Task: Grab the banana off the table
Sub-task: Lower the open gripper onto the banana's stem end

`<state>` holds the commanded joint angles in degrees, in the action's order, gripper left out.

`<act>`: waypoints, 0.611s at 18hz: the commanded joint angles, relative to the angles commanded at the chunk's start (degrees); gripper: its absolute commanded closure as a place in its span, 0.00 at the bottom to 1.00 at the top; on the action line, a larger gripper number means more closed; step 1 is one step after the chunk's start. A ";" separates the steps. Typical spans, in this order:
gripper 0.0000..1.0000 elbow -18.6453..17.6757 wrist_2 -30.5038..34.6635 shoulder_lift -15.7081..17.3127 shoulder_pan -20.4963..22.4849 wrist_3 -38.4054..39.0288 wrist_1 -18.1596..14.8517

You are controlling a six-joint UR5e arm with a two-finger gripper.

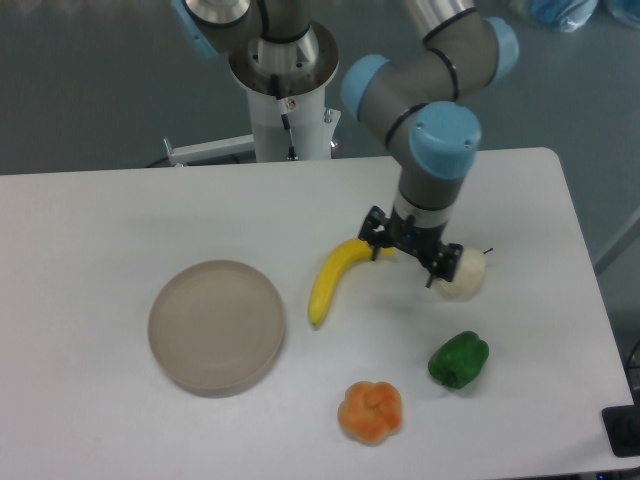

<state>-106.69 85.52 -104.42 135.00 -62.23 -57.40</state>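
Observation:
The yellow banana (333, 275) lies on the white table (100, 230), curving from lower left up to the right, just right of the tan plate. My gripper (405, 255) hangs well above the banana's upper right end. Its jaws are spread apart and look open, with the left finger (374, 236) above the banana's tip and the right finger (438, 270) above a cream round fruit. The very end of the banana is hidden under the gripper. I cannot tell whether the fingers touch the banana.
A round tan plate (216, 325) sits left of the banana. A cream round fruit (465, 273) lies below the gripper's right side. A green pepper (459, 360) and an orange lobed fruit (371, 411) lie nearer the front. The robot's base (288, 90) stands at the back.

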 joint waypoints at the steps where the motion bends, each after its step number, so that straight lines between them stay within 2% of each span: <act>1: 0.00 -0.71 0.09 0.09 -0.53 0.09 0.88; 4: 0.00 -4.30 0.61 0.00 -2.46 0.35 3.60; 7: 0.00 -7.83 0.97 -0.26 -3.43 2.19 9.22; 11: 0.00 -9.68 1.41 -0.17 -4.22 3.16 10.03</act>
<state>-116.36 86.92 -104.59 130.78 -59.06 -47.37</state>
